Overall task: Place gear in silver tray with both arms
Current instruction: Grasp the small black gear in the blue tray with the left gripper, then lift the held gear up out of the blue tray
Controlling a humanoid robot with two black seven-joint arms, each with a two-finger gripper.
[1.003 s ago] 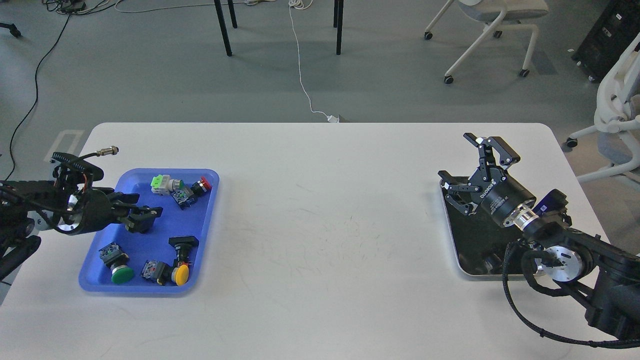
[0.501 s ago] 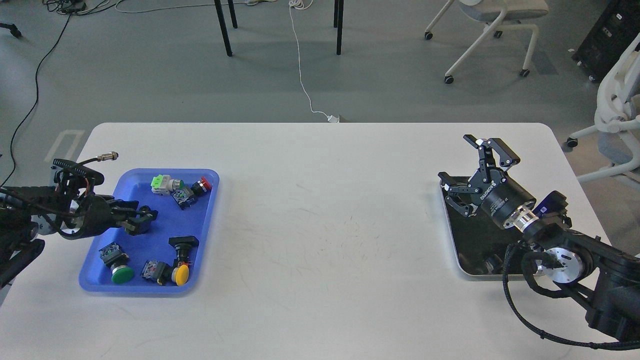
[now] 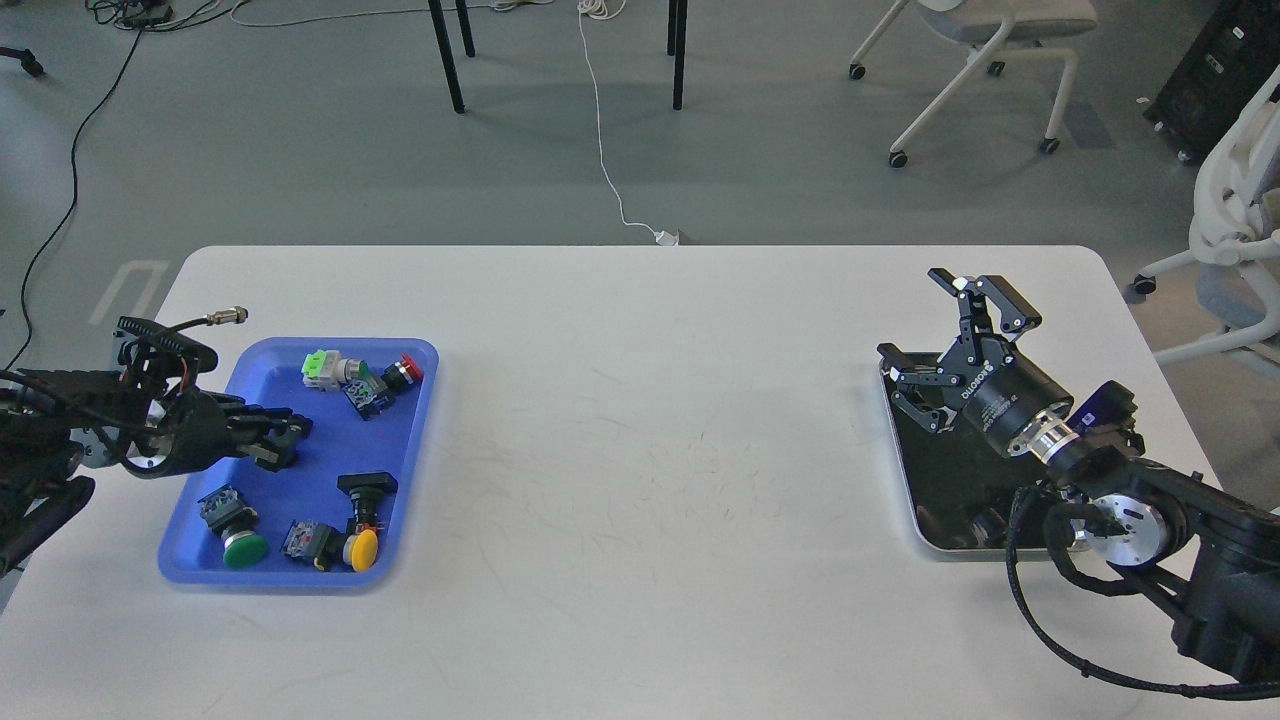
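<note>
The silver tray [image 3: 950, 485] lies at the table's right side, and its dark bottom shows only reflections. My right gripper [image 3: 920, 325] hovers over the tray's far left corner, open and empty, jaws spread wide. The gear is several push-button switches in a blue plastic tray [image 3: 300, 580] on the left: a green-capped one [image 3: 243, 548], a yellow-capped one [image 3: 360, 548], a red one [image 3: 408, 368], a green-and-white one [image 3: 322, 366] and a black one [image 3: 366, 487]. My left gripper [image 3: 285, 440] reaches low into the blue tray's left half. It is dark, with a black shape at its tips. Its grip is unclear.
The white table [image 3: 650, 450] runs between the two trays. A metal cable connector [image 3: 225, 317] sticks up from my left wrist. Office chairs [image 3: 980, 60] and cables lie on the floor beyond the table's far edge.
My left gripper has drawn back a little to the left inside the blue tray, and its fingers look closer together. My right arm has barely moved.
</note>
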